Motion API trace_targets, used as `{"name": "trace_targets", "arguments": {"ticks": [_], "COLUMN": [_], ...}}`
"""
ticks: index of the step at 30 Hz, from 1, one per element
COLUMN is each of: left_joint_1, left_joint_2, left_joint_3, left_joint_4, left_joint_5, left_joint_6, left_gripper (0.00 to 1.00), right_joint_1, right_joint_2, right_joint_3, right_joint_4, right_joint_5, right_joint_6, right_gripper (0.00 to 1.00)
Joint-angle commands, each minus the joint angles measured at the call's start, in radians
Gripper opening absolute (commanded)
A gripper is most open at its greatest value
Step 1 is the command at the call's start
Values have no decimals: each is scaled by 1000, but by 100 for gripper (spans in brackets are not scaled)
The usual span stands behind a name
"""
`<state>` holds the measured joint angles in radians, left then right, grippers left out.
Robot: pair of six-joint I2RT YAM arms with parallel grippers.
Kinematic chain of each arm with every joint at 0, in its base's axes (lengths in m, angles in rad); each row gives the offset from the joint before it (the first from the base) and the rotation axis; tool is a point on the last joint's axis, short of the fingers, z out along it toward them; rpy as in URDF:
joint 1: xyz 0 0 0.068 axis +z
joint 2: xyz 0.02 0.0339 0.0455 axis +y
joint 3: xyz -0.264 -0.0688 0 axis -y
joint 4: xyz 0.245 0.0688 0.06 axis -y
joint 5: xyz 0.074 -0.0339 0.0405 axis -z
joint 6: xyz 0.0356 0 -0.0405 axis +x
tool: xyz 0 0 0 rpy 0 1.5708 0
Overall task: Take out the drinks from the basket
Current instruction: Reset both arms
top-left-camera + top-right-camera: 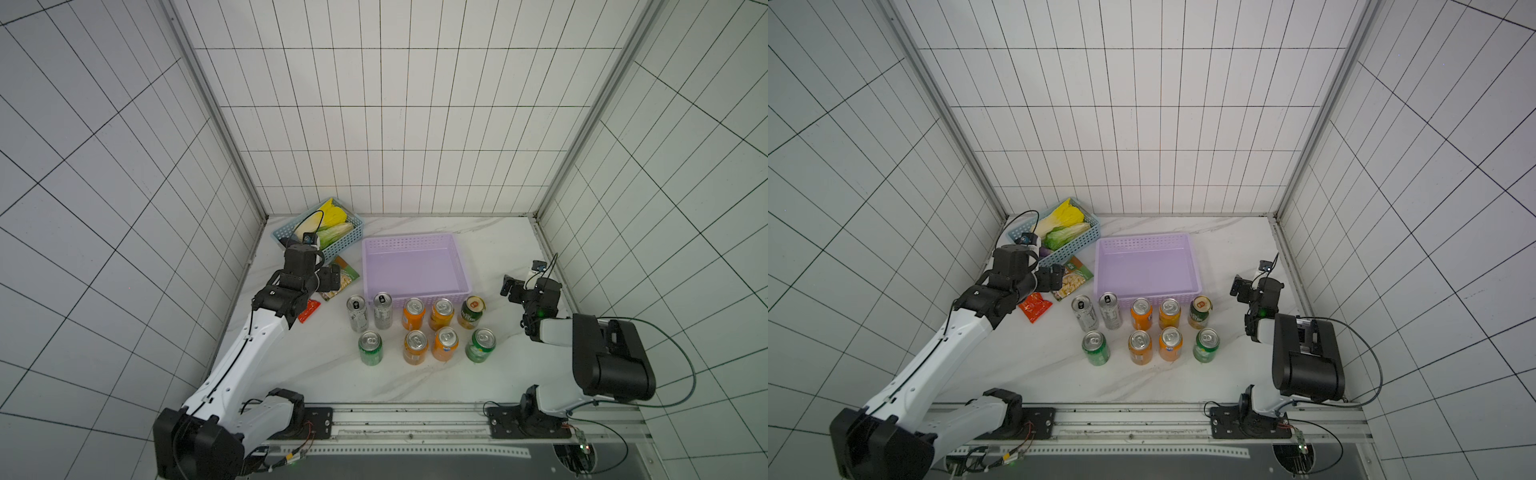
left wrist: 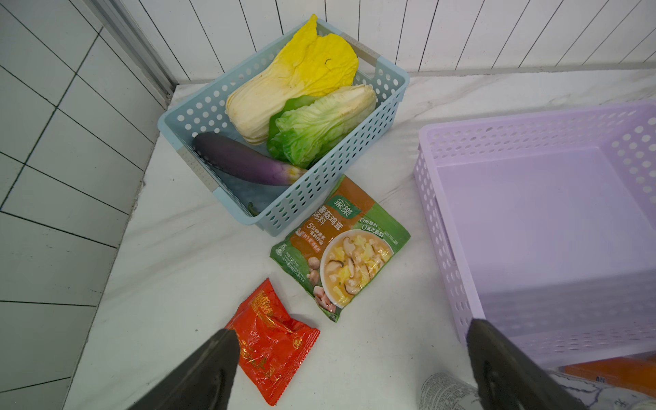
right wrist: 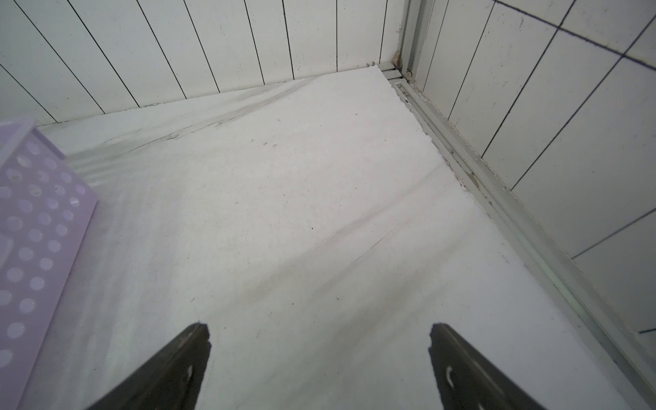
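The lilac basket (image 1: 411, 241) (image 1: 1144, 241) stands mid-table and holds nothing. In front of it, in both top views, the drinks stand upright in two rows. The back row has two slim silver-white cans (image 1: 356, 313) (image 1: 382, 311), two orange cans (image 1: 413, 313) and a green-and-gold can (image 1: 471, 311). The front row has a green can (image 1: 370, 348), two orange cans (image 1: 445, 344) and another green can (image 1: 480, 345). My left gripper (image 1: 332, 277) (image 2: 351, 332) hovers open left of the basket, over the packets. My right gripper (image 1: 508, 286) (image 3: 319, 328) is open above bare table, right of the basket.
A blue lattice basket (image 1: 345, 243) with cabbages and an eggplant sits at the back left corner. A green soup packet (image 2: 340, 248) and a red packet (image 2: 273, 340) lie flat beside it. Tiled walls close in the left, right and back.
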<state>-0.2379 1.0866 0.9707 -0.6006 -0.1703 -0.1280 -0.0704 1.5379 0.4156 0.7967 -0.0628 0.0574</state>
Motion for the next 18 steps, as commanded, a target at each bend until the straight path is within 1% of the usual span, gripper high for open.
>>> {"name": "trace_targets", "arguments": {"ticks": [1, 4, 6, 9, 11, 15, 16, 18], "left_joint_1": [12, 17, 18, 17, 17, 21, 25, 46], "left_joint_2": [-65, -131, -172, -195, -188, -145, -134, -114], "left_joint_3": [35, -43, -129, -246, -319, -397, -406, -428], "left_joint_4": [81, 234, 360, 540, 633, 720, 727, 744], "left_joint_5": [-89, -129, -164, -243, -276, -387, -399, -386], "left_joint_6": [-46, -70, -85, -101, -86, -77, -73, -63], "left_gripper": [98, 98, 99, 98, 98, 98, 98, 98], "right_joint_1": [11, 12, 12, 14, 15, 15, 15, 17], "right_joint_2": [-1, -1, -1, -1, -1, -1, -1, 0], "right_joint_3": [11, 11, 11, 11, 11, 11, 11, 11], "right_joint_4": [21, 21, 21, 21, 20, 19, 19, 19], "right_joint_5": [17, 19, 21, 24, 24, 26, 28, 28], "right_joint_6": [-10, -11, -11, -12, -13, -13, -13, -14], "right_gripper": [99, 99, 99, 99, 99, 99, 99, 99]}}
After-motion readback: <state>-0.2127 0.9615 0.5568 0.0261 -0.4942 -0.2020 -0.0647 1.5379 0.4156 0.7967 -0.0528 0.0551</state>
